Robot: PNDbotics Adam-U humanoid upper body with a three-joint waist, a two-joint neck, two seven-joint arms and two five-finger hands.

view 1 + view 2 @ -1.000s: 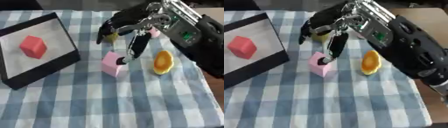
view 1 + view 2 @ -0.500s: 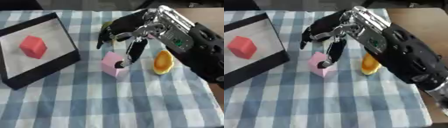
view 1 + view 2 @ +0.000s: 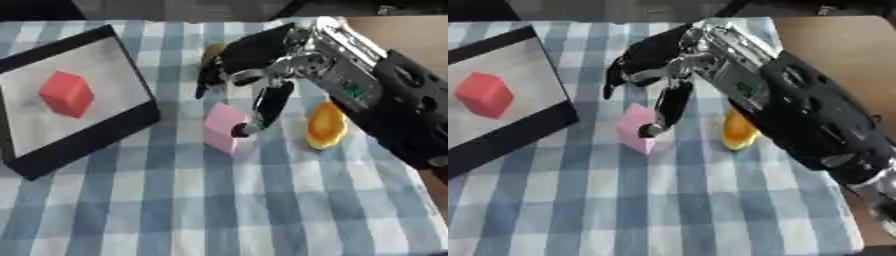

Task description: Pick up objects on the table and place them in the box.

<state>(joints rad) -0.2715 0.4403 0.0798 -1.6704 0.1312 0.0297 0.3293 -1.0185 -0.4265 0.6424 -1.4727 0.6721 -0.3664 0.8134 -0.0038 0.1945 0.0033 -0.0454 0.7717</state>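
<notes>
pink cube (image 3: 224, 127) resting on the checked cloth, one corner toward the viewer, just right of the black-rimmed box (image 3: 83, 131), red cube (image 3: 66, 93) lying inside the box, orange rounded piece (image 3: 325, 125) right of the pink cube, apart from it

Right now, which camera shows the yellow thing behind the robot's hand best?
The left eye view: a slice of the yellow object shows above the right hand. In the right eye view the hand hides it.
</notes>
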